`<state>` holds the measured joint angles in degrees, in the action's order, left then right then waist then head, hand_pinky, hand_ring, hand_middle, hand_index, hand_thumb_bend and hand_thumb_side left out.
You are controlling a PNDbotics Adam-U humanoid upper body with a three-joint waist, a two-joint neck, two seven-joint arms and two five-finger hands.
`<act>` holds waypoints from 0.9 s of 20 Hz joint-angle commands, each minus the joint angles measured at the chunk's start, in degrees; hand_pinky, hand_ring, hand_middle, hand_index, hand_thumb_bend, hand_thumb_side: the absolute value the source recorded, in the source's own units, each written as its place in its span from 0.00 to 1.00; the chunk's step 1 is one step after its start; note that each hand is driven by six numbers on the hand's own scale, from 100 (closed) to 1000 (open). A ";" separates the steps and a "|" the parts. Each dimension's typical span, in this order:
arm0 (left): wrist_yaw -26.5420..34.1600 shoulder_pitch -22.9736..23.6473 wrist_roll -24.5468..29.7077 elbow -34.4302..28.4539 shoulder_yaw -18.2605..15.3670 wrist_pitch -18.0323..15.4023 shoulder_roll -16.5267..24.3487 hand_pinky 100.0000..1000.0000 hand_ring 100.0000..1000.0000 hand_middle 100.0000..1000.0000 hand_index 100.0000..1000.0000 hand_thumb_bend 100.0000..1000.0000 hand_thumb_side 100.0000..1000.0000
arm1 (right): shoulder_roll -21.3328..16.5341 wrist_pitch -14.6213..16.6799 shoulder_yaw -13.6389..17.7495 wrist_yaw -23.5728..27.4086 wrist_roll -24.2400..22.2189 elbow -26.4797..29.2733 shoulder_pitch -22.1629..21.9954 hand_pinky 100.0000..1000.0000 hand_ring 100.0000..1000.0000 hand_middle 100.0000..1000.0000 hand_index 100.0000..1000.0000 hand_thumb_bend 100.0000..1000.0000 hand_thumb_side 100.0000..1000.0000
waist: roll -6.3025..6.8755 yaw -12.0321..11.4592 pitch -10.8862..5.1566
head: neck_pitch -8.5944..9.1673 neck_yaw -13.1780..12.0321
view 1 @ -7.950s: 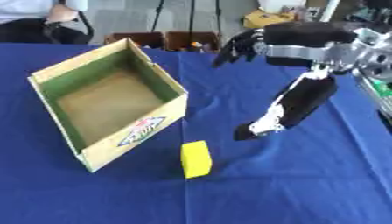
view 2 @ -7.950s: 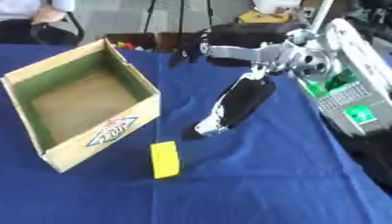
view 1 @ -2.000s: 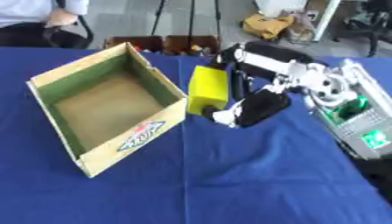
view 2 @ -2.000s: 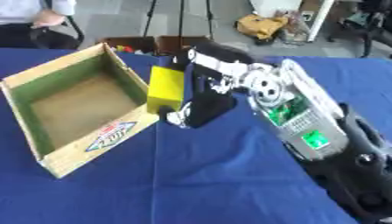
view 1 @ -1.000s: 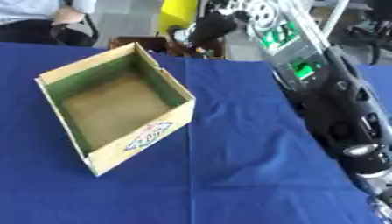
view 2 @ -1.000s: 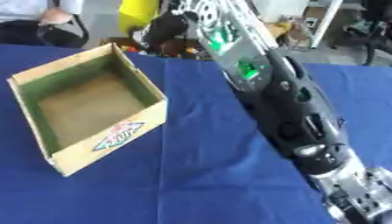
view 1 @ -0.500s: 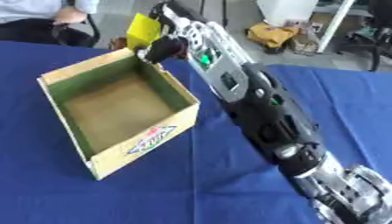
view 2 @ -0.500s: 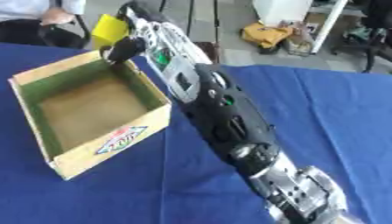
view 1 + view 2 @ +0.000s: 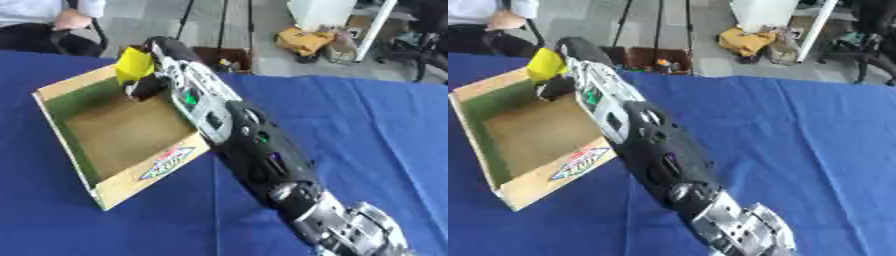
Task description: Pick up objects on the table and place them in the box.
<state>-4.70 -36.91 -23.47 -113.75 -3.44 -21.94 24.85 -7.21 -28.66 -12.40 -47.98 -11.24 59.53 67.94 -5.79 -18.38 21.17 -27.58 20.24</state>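
Fingers of the right hand (image 9: pixel 147 84) are curled round a yellow block (image 9: pixel 134 64), held above the far corner of the open cardboard box (image 9: pixel 66 88) on the blue tabletop (image 9: pixel 350 130). Block looks light, rigid and flat-sided, best gripped across its broad faces. Left hand unseen.

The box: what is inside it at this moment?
The box shows only its bare brown floor. The right hand holds the yellow block above the far end; the arm covers the near right corner, so that part cannot be seen.
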 commanded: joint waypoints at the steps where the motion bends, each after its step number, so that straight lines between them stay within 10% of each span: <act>1: 0.21 -1.08 0.20 -0.84 -0.32 -0.14 0.60 0.69 0.90 0.85 0.92 0.00 0.90 | 0.27 0.25 0.04 -0.93 1.07 -0.70 0.18 0.28 0.38 0.41 0.45 0.00 0.12 | -0.41 -0.06 0.02 | 0.81 0.14; 3: 0.27 -1.19 0.15 -0.84 -0.37 -0.17 0.45 0.69 0.90 0.85 0.92 0.00 0.90 | 0.94 0.13 0.15 -1.02 1.63 -1.84 -0.69 0.28 0.37 0.40 0.45 0.07 0.00 | -0.41 -0.11 0.11 | 0.94 0.19; 13: 0.33 -1.20 0.25 -0.84 -0.35 -0.13 0.33 0.69 0.90 0.85 0.92 0.00 0.90 | 2.59 1.74 -0.07 -1.42 3.57 -5.58 -2.00 0.35 0.42 0.45 0.49 0.03 0.12 | -0.42 -0.32 0.57 | 0.99 0.33; 18: 0.37 -1.10 0.30 -0.84 -0.33 -0.08 0.28 0.69 0.90 0.85 0.92 0.00 0.90 | 2.33 3.58 -0.24 -0.77 3.68 -3.67 -1.76 0.58 0.60 0.65 0.77 0.50 0.42 | -0.35 -0.20 0.61 | 1.04 0.34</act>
<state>-4.51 -37.23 -23.36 -113.75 -3.44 -22.03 24.64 -4.77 -25.72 -12.44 -48.98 -7.65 54.54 65.28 -5.79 -18.48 21.80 -27.14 20.37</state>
